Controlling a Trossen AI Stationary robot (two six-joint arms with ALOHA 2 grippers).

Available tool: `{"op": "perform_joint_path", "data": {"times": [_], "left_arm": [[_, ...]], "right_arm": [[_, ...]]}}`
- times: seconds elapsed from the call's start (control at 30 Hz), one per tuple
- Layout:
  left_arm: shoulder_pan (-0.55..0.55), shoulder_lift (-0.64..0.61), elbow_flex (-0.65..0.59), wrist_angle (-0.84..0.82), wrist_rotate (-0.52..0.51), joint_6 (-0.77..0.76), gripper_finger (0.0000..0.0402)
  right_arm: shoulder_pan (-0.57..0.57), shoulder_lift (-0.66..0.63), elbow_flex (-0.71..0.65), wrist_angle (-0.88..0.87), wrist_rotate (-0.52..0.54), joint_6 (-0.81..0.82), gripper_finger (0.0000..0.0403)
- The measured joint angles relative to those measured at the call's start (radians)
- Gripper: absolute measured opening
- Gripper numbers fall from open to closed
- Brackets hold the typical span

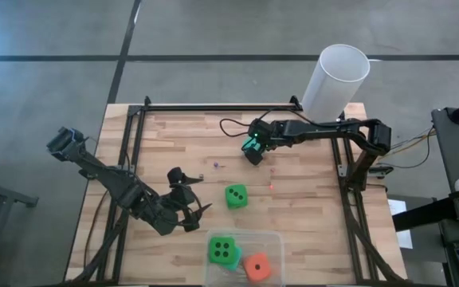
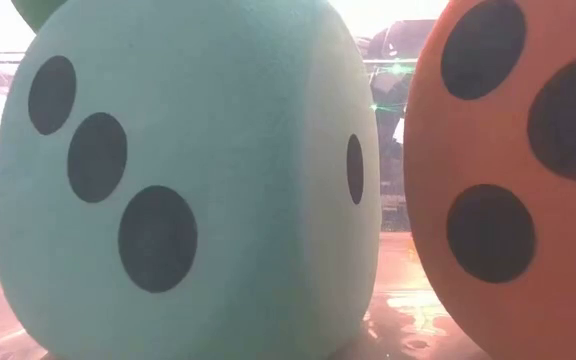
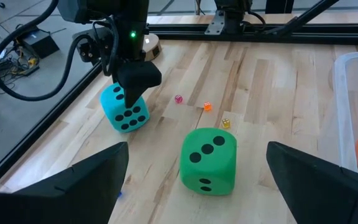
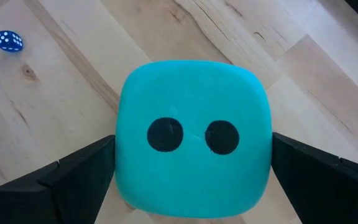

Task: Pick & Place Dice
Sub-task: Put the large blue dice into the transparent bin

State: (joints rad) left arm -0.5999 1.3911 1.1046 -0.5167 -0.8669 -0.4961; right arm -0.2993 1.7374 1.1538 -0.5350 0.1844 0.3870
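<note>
- Near table centre-back: right gripper point(image 1: 253, 152) straddles a teal die point(image 3: 123, 107), fingers either side of it; die sits on the wood table point(image 1: 309, 199).
- Left gripper point(image 1: 188, 199) hovers front-left, fingers spread wide, nothing held.
- Green die point(image 1: 236, 196) loose mid-table, just beside it.
- Clear bin point(image 1: 275, 239) at front edge: green die on teal die point(image 2: 188, 190), orange die point(image 1: 257, 266) alongside.

Low view: teal die point(image 2: 188, 190) and orange-red die point(image 2: 513, 170) fill frame, edges cropped, room behind mostly blocked. High view: die under right gripper point(image 1: 253, 151) partly hidden.
</note>
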Motion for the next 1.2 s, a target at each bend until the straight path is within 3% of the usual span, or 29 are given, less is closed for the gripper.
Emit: {"op": "perform_joint_path", "data": {"times": [0.23, 0.6, 1.2], "left_arm": [[0.000, 0.000, 0.000, 0.000, 0.000, 0.000, 0.0382], [0.000, 0.000, 0.000, 0.000, 0.000, 0.000, 0.0388], [0.000, 0.000, 0.000, 0.000, 0.000, 0.000, 0.0386]], "right_arm": [[0.000, 0.001, 0.000, 0.000, 0.001, -0.001, 0.0397], [0.000, 0.001, 0.000, -0.001, 0.002, -0.002, 0.0338], [0.000, 0.001, 0.000, 0.000, 0.001, 0.000, 0.0337]]}}
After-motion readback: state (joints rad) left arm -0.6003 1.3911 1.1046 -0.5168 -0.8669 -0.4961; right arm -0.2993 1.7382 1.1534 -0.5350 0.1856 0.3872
